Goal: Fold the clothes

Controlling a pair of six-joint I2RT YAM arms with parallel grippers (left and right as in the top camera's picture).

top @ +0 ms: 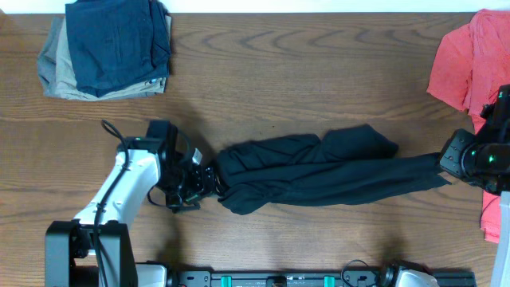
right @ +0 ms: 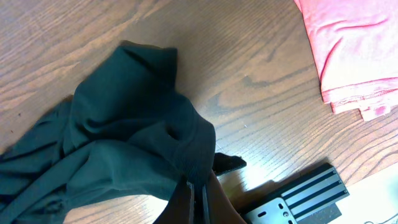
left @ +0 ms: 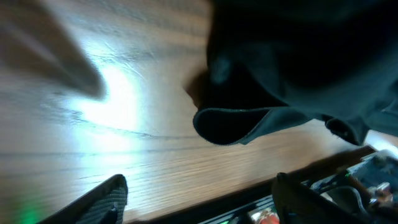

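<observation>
On the table (top: 263, 72), one black shirt (top: 319, 171) lies bunched lengthwise, the right gripper (right: 198, 190) pinching its end, the left gripper (left: 199, 180) spread wide and empty; one coral shirt (top: 462, 60), two folded garments (top: 111, 44).

The top camera looks straight down on the whole table (top: 319, 72). Both wrist cameras sit close by the same black shirt (top: 319, 171).

Crumpled black shirt (top: 319, 169), long rumpled strip

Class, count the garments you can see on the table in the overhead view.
4. A black shirt stretched across the middle; a coral-red shirt at the right edge; a navy garment folded atop a khaki garment at top left. Others may be hidden underneath.
</observation>
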